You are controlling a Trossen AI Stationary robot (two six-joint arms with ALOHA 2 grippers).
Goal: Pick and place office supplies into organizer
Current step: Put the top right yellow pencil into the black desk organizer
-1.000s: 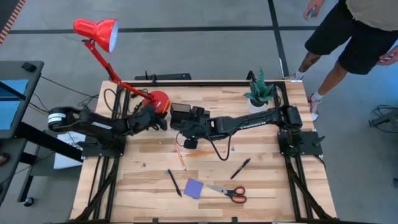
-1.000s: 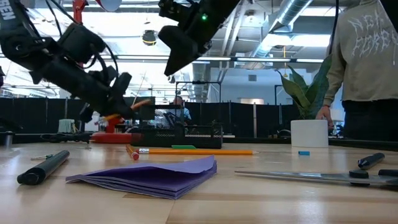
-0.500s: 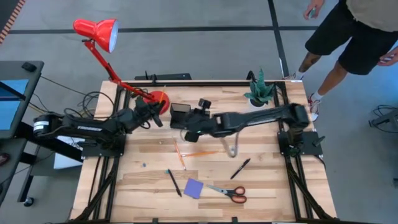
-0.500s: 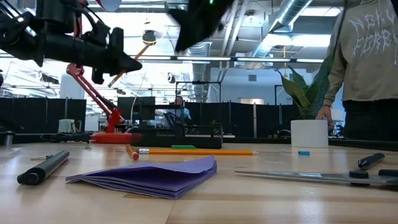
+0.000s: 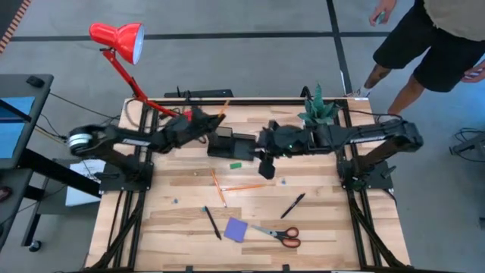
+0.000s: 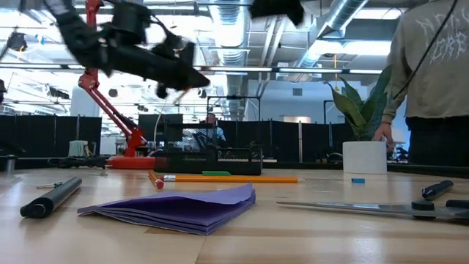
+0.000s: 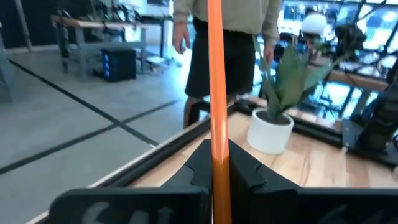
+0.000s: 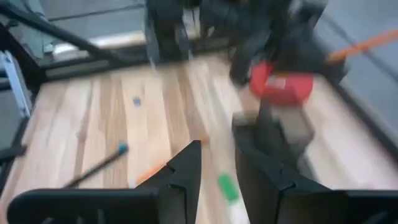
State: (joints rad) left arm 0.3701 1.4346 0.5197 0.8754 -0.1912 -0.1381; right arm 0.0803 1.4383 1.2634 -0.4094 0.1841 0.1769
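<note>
At the back of the table, above and just left of the organizer, the left gripper is clamped on an orange pencil. The pencil's free end points toward the table's rear edge. A second ago this gripper sat lower, close to the red lamp base; it has since lifted and swung toward the tray, and in the low view it is well above the tray's rim. Over the same interval the right gripper has drawn back from over the organizer to its right side. Its jaws are parted and hold nothing, and the green eraser lies on the wood just in front of the tray.

The carried pencil appears to be on its way to a compartment, and the withdrawal has freed the space over the tray.

- **Still on the table:** two more pencils, two black pens, the purple notepad and the scissors, all nearer the front edge.
- **Edges:** the lamp base crowds the tray on the left and the table's rear frame is near. The potted plant stands at the back right.
- **Open room:** the clearest approach is judged to be from above. The middle and front of the table give the arms more room.
</note>
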